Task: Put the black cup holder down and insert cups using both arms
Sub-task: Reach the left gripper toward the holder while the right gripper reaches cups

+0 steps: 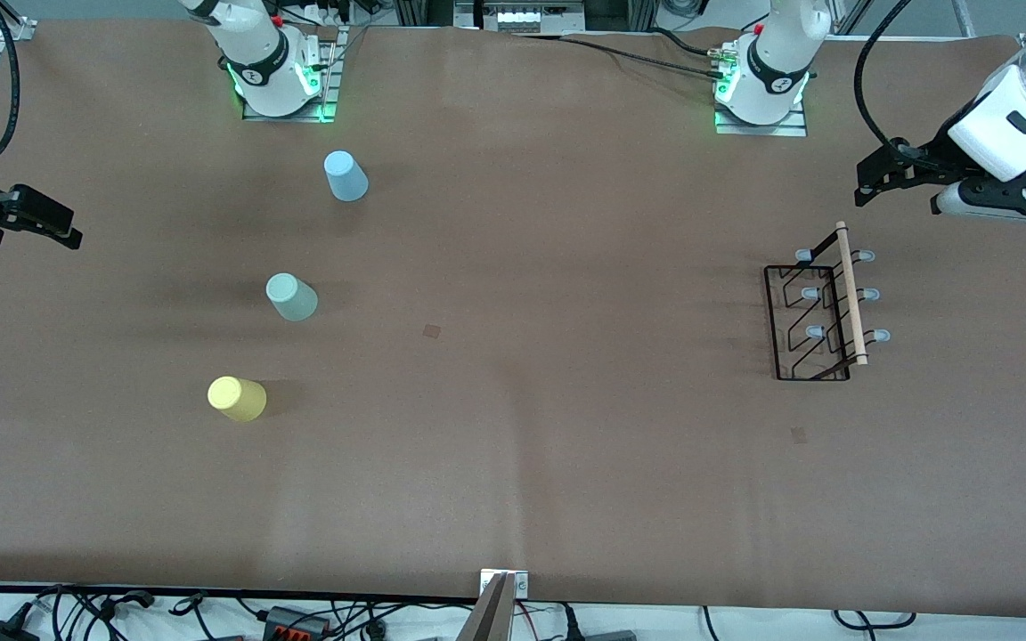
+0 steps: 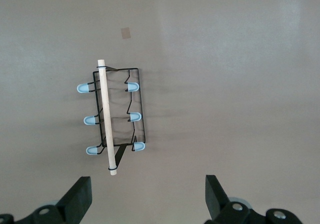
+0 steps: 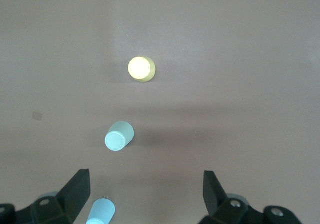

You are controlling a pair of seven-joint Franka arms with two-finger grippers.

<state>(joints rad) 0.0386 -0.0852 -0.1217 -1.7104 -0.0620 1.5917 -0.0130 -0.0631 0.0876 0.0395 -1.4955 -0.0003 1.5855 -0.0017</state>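
The yellow cup is seen nearest the front camera, with the grey-green cup farther and the light blue cup farthest, all upside down toward the right arm's end of the brown table. Wide bare cloth is left between them and the black cup holder, which is set toward the left arm's end, below the left pincer. Both the left pincer and the right pincer are held spread and empty, aloft near the table's ends.
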